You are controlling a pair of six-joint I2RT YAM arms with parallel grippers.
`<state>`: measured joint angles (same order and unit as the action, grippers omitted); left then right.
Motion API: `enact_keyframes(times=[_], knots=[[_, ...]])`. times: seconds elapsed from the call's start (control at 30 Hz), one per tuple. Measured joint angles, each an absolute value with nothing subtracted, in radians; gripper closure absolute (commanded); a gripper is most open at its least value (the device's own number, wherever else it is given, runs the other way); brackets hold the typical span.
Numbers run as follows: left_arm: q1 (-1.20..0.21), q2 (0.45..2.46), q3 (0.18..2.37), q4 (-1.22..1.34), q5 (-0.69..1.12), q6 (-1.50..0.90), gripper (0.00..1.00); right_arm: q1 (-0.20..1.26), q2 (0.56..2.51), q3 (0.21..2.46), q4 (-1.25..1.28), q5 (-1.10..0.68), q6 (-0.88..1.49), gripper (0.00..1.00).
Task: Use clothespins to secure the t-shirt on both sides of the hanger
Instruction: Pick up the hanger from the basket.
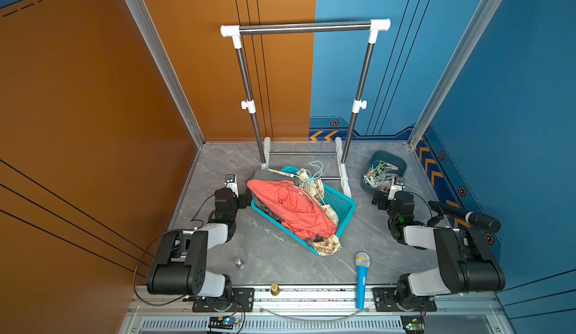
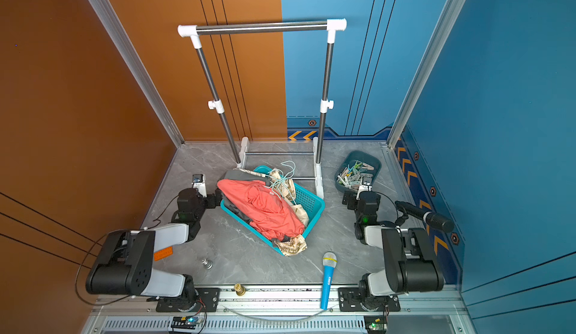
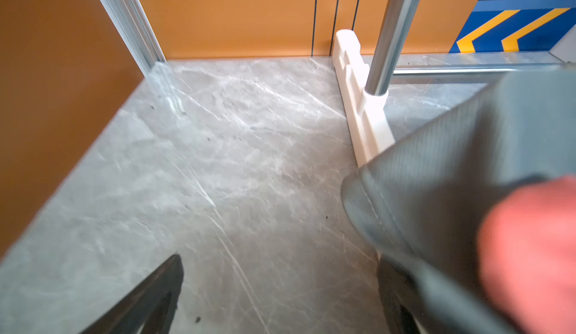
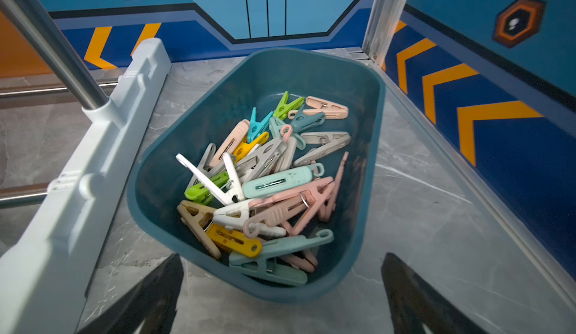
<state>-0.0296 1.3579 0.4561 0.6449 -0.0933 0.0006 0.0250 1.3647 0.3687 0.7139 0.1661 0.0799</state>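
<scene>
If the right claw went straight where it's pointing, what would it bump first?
Most likely the near rim of the dark teal plastic bin, straight ahead of the open right gripper. The pastel plastic clothespins lie just beyond, inside it. Depth is hard to judge.

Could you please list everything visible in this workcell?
rack: one, steel and white, rear
basket: one, teal, table centre
shirt: one, coral, in basket
grey garment: one, under shirt
beige cloth: count unclear, in basket
hangers: several, pale wire, on the clothes
bin: one, dark teal, right rear
clothespins: many, mixed pastels, in bin
toy microphone: one, blue, front edge
black microphone: one, right edge
silver weight: one, left front
brass weight: one, front rail
orange block: one, beside left arm
table: one, grey marble
left arm: black and white, jaws open, beside basket
right arm: black and white, jaws open, facing bin
</scene>
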Motion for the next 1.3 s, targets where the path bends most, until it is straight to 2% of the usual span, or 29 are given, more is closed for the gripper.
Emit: enact_keyframes(times=[0.13,0.23,0.4,0.53,0.63,0.73,0.83,0.9,0.97,1.0,1.03,1.07,1.13,1.3], knots=[[-0.083,1.224,0.533,0.543,-0.205,-0.005,0.03,0.085,1.198,0.426,0.546,0.279,0.089,0.0],[-0.13,1.182,0.595,0.417,-0.382,-0.058,0.03,0.15,1.122,0.469,0.437,0.386,0.102,0.0],[-0.142,1.172,0.788,-0.017,-0.697,-0.329,0.03,0.241,1.029,0.517,0.247,0.517,0.128,0.0],[-0.099,1.116,0.886,-0.289,-0.792,-0.551,0.03,0.294,0.994,0.603,0.084,0.555,0.174,0.0],[-0.058,1.041,0.878,-0.37,-0.759,-0.63,0.03,0.341,1.032,0.724,-0.049,0.534,0.203,0.0],[-0.041,0.98,0.842,-0.375,-0.653,-0.642,0.03,0.43,1.098,0.814,-0.14,0.477,0.2,0.11],[-0.041,0.952,0.825,-0.374,-0.528,-0.633,0.01,0.522,1.159,0.862,-0.228,0.371,0.189,0.35],[-0.048,0.95,0.825,-0.372,-0.446,-0.615,0.05,0.564,1.194,0.883,-0.281,0.281,0.179,0.56],[-0.065,0.959,0.831,-0.376,-0.379,-0.597,0.09,0.587,1.222,0.897,-0.317,0.199,0.181,0.7],[-0.08,0.97,0.838,-0.38,-0.348,-0.589,0.11,0.594,1.236,0.903,-0.332,0.162,0.184,0.73],[-0.099,0.987,0.849,-0.386,-0.317,-0.58,0.12,0.599,1.253,0.912,-0.348,0.118,0.182,0.75],[-0.123,1.008,0.864,-0.39,-0.29,-0.572,0.17,0.603,1.272,0.925,-0.363,0.073,0.18,0.78],[-0.175,1.052,0.897,-0.395,-0.249,-0.553,0.19,0.607,1.32,0.955,-0.382,-0.003,0.181,0.8],[-0.328,1.164,0.996,-0.405,-0.185,-0.511,0.16,0.616,1.449,1.024,-0.382,-0.159,0.187,0.65]])
